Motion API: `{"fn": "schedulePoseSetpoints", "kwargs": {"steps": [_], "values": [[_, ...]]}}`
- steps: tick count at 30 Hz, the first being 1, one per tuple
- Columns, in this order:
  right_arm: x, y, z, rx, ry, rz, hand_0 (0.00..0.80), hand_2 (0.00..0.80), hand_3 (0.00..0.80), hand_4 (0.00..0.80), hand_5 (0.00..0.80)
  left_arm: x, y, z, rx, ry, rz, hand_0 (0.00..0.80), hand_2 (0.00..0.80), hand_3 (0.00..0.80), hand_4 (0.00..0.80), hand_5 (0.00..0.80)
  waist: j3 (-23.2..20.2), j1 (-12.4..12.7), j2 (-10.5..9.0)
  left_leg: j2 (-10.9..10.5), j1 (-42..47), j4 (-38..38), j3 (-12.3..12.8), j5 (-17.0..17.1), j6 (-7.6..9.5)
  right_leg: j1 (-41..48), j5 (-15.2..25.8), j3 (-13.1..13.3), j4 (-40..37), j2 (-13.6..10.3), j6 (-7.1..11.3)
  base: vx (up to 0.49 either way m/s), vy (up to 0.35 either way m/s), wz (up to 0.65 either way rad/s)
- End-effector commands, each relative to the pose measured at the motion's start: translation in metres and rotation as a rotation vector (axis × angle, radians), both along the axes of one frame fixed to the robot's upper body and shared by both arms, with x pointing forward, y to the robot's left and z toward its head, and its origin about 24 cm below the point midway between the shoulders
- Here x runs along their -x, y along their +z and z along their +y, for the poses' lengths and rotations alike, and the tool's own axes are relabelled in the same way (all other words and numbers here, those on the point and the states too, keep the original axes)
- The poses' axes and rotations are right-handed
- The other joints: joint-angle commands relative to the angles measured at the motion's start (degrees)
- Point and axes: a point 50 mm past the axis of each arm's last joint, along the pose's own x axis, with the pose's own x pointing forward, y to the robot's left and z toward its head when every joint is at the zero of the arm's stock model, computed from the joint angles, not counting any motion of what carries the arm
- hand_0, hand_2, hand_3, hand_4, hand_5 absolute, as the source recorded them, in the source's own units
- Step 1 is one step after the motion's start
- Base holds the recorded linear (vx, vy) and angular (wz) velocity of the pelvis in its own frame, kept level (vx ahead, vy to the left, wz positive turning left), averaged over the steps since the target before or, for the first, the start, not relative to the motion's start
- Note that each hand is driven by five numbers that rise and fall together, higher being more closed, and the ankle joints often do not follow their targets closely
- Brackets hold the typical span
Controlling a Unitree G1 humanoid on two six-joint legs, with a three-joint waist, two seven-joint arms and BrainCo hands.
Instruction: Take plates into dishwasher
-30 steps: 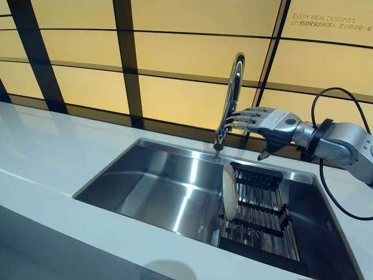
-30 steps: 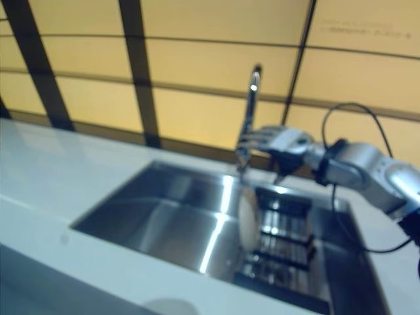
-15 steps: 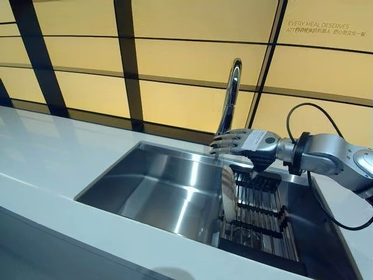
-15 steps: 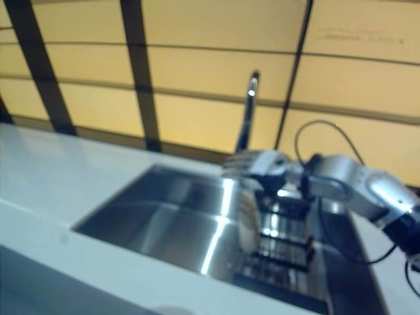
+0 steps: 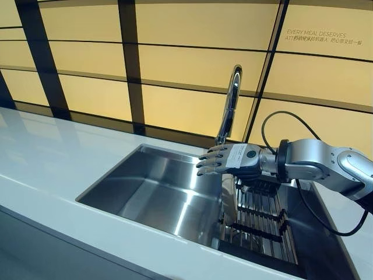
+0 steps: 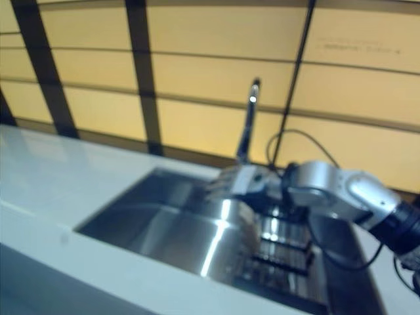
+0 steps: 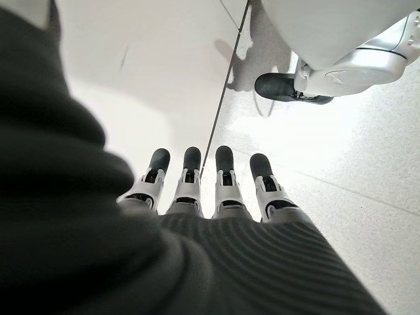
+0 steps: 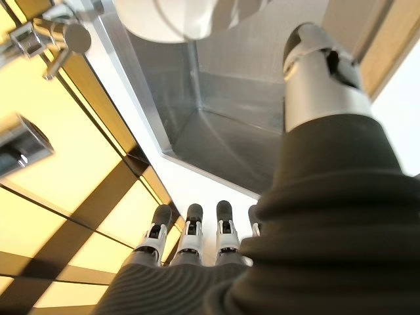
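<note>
Right hand (image 5: 233, 161) has come down from beside the faucet (image 5: 230, 105) and now hovers just above the upright plate (image 5: 228, 195), fingers straight and spread, holding nothing. That plate stands on edge in the black rack (image 5: 262, 219) inside the steel sink (image 5: 157, 192); its top rim is partly hidden behind the hand. Left hand (image 7: 210, 187) shows only in its wrist view, fingers relaxed over the floor.
</note>
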Motion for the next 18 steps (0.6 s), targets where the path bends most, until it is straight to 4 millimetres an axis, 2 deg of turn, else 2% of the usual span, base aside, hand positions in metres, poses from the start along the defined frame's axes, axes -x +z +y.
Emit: {"fn": "schedulePoseSetpoints", "kwargs": {"steps": [1,10,18], "values": [[0.001,0.012,0.011,0.018,0.023,0.001,0.000,0.000,0.000,0.000,0.000,-0.007,0.003,0.010,-0.036,-0.041,-0.001,0.000,0.000,0.000,0.000,0.000,-1.53,2.29,-3.03,0.80,-0.58,-0.91,4.49,1.18,0.79,1.02,-2.04,-1.36,0.09,-0.41,0.02,0.000,0.000,0.00],[-0.004,0.010,0.015,0.077,0.005,0.018,0.000,0.000,0.000,0.000,0.000,-0.002,0.002,0.010,-0.040,-0.039,0.015,0.000,0.000,0.000,0.000,0.000,-2.04,3.11,-3.56,0.67,-0.90,-0.91,4.01,1.37,0.79,1.16,-2.17,-1.94,0.09,-0.32,-0.08,0.009,0.003,0.01],[-0.014,0.008,0.007,0.101,-0.049,0.020,0.000,0.000,0.000,0.000,0.000,0.000,0.002,0.012,-0.038,-0.040,0.019,0.000,0.000,0.000,0.000,0.000,-2.27,3.59,-3.78,0.58,-0.86,-0.91,3.67,1.35,0.85,1.40,-2.33,-2.30,0.09,-0.26,-0.15,0.001,0.000,0.00]]}}
